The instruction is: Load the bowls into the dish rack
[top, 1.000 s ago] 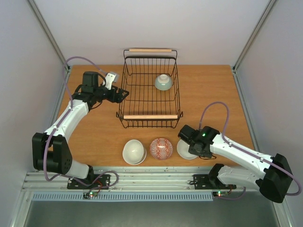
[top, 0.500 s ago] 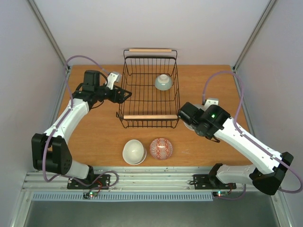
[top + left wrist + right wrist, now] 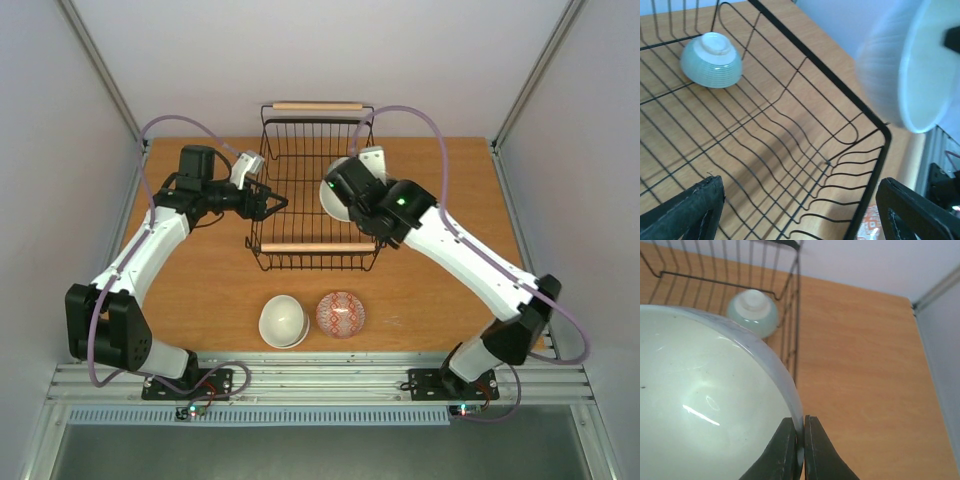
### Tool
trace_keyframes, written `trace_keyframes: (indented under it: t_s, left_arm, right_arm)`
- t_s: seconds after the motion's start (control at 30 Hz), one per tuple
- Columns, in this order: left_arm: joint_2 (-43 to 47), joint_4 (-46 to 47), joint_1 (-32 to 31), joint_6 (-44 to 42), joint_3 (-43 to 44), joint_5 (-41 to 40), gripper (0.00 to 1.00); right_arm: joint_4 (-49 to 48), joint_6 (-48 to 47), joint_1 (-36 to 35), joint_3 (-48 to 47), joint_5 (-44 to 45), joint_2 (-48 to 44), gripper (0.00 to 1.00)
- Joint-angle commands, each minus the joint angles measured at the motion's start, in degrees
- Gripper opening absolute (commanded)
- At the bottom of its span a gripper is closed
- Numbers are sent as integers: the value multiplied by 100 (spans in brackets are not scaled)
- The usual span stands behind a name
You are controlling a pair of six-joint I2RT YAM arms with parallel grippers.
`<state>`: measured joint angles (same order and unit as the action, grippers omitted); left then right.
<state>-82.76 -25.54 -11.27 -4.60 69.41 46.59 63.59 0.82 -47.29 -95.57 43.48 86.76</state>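
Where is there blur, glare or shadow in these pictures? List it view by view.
Left wrist: the white bowl at upper right is smeared by blur; the pale green bowl and dish rack wires are crisp, a soft shadow lying under them. Right wrist: the white bowl carries a bright glare streak inside. Top external: evenly lit, sharp.

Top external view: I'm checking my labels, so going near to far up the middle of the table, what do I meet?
Red-patterned bowl → dish rack's near handle → held white bowl → dish rack's far handle.
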Motion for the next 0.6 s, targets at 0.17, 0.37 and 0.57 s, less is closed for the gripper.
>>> trace_keyframes:
  t_s: [0.17,0.37,0.57]
  left_arm:
    - [178,222,-16,214,144,905,82]
    - [158,325,-16,205,43,590,82]
    - [88,426,-20,227,-38,-154,82]
  right_arm:
    - [-1215,-1075,-35,-998,-651,1155,1]
    - [-1282,-1121,-97,-1337,-953,1489,1]
    - [-1366,-1162,-263,-1325,-1000,1424,1]
